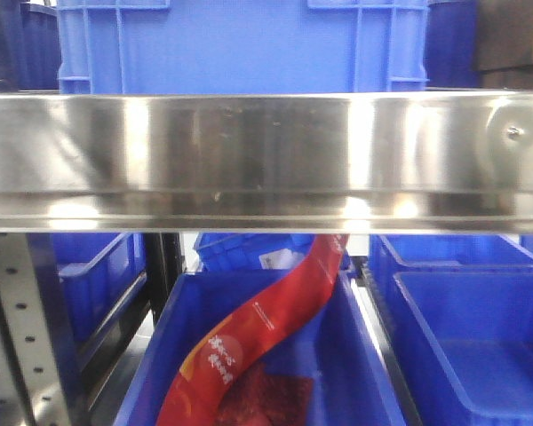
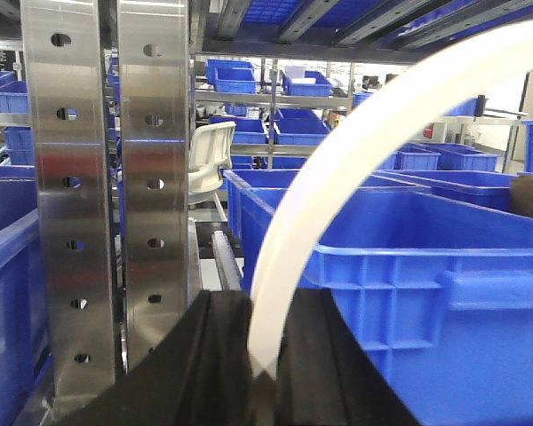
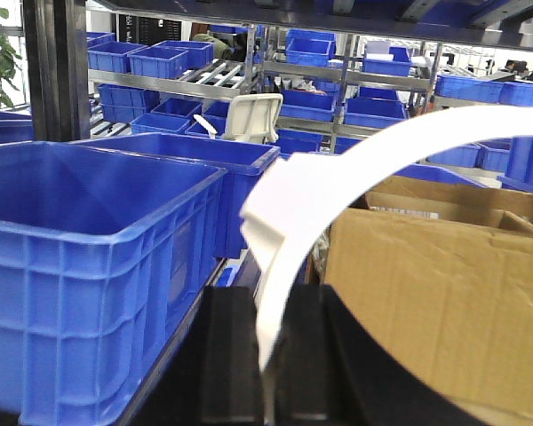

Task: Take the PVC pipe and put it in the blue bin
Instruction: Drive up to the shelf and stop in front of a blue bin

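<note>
Grip is the chief concern: your right gripper (image 3: 271, 377) has its fingers clamped on one end only of the PVC pipe (image 3: 289, 213). The pipe rises from the bottom centre of the right wrist view and arcs off to the upper right, unsupported. With so little held, the piece may, in my judgement, pivot or slip in transit. Note the cardboard box (image 3: 426, 293) at the right of that frame and the blue bin (image 3: 115, 235) at the left; a release too far right would land in the wrong container. Your left gripper (image 2: 265, 377) is closed on a white arc piece (image 2: 286, 248), with a steel upright (image 2: 71, 177) at the left of its frame; the overhanging end could catch there. The front view shows neither gripper, only a shelf rail (image 1: 266, 151), so you cannot check clearance from it.
</note>
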